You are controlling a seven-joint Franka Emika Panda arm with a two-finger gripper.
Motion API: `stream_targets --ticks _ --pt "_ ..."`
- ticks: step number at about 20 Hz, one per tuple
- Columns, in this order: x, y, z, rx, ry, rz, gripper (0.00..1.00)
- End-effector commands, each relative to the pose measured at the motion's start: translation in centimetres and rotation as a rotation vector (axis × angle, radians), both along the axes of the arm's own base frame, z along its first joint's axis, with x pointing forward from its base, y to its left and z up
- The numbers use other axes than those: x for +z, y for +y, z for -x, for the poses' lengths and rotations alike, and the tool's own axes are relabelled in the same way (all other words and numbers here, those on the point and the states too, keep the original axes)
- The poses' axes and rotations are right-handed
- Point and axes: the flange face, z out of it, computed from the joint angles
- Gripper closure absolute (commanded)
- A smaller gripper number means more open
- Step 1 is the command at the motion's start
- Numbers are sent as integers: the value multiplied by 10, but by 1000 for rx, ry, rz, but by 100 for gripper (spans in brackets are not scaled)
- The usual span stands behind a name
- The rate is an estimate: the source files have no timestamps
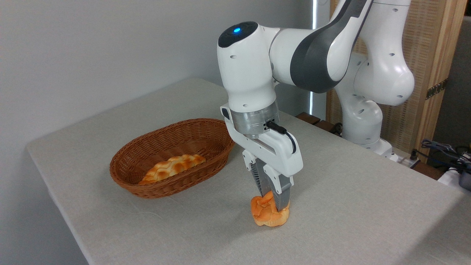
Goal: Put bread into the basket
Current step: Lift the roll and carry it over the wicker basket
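The bread [265, 218], a small round orange-golden bun with a cracked top, rests on the grey tablecloth near the front. My gripper [272, 201] comes straight down on it, with one finger on each side pressing into its top, and it is still closing on the bun. The far fingertip is partly hidden behind the bun. The basket [123, 179], an oval brown wicker one with low sides, stands on the table to the left of the gripper and a little farther back.
A longer flat golden loaf [172, 167] lies inside the basket. The arm's white base [362, 129] stands at the table's back right. Cables and gear [447, 154] sit past the right edge. The table top runs on below the bun.
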Motion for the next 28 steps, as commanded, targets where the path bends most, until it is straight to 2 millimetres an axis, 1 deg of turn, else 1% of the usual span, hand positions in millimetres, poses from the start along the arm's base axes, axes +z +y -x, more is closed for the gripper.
stream_targets --ticks 1,4,6,8,9,10,11,12,13,14,15,16,17,18,19,20,21,22,23,26,27,28 --pt "-2 3 1 -17 -7 0 70" --pt "0 2 0 -20 -10 -1 69" --pt "8 -1 -2 -14 -15 1 68" --pt "25 -5 -5 -4 -2 15 67" --pt "40 -10 -7 12 18 52 64" --pt "50 -12 -8 20 20 73 63" --pt "67 -15 -11 32 22 106 63" --pt "76 -17 -12 37 21 124 63" --pt "91 -24 -15 40 15 158 63" --pt "98 -30 -17 37 13 177 63" --pt "106 -46 -19 36 14 211 63" --pt "109 -55 -20 46 16 220 63" --pt "114 -69 -20 81 13 230 63" --pt "115 -77 -20 96 14 232 63" --pt "117 -101 -18 100 17 233 63" --pt "117 -112 -17 100 20 230 63" --pt "117 -128 -15 106 25 229 63" --pt "118 -135 -14 114 26 234 63" --pt "116 -155 -12 104 37 243 61" --pt "110 -184 -8 70 51 267 58" --pt "106 -204 -5 49 69 279 56" --pt "106 -211 -4 46 71 282 55"
